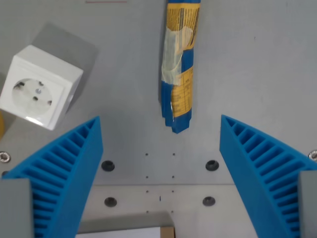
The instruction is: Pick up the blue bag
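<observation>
In the wrist view the gripper (161, 144) stands wide open and empty just below the blue bag (178, 69), which lies lengthwise on the table (267, 59), right of the white socket (37, 89), looking light, soft, crinkly, best pinched mid-body.

Even, soft light; faint shadow behind the socket block (39, 87); slight blur.

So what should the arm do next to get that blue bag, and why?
Probably move forward, toward the top of the wrist view, and then come down. The pincer is wide open and holds nothing, and the blue bag lies mostly ahead of the fingertips, with only its near end between them. The white socket sits off to the wrist view's left, seemingly clear of that path.
</observation>
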You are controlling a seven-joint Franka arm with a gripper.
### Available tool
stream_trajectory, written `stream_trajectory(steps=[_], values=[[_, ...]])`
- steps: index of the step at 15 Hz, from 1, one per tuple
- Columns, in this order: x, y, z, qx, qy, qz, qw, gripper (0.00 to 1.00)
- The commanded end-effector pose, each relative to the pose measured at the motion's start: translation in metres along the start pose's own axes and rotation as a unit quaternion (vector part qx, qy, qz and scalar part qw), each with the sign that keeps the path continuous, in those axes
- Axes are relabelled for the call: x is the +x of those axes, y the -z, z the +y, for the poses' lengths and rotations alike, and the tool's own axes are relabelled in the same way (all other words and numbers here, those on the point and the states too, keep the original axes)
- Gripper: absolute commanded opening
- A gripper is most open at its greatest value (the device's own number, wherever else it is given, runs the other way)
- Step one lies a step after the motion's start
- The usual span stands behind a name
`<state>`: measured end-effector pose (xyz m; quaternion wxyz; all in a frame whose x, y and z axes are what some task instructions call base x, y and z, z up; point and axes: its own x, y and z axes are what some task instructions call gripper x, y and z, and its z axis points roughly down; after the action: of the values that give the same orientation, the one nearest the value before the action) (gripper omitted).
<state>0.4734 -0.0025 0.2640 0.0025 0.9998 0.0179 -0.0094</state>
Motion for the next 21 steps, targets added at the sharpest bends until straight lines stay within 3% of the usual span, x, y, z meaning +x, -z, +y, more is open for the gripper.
stream_trajectory(steps=[1,11,21], values=[[-0.005,-0.013,0.006,0.015,0.022,0.062,0.9977,1.0],[0.003,-0.063,0.015,0.023,0.024,0.063,0.9975,1.0],[0.006,-0.113,0.012,0.028,0.021,0.066,0.9972,1.0]])
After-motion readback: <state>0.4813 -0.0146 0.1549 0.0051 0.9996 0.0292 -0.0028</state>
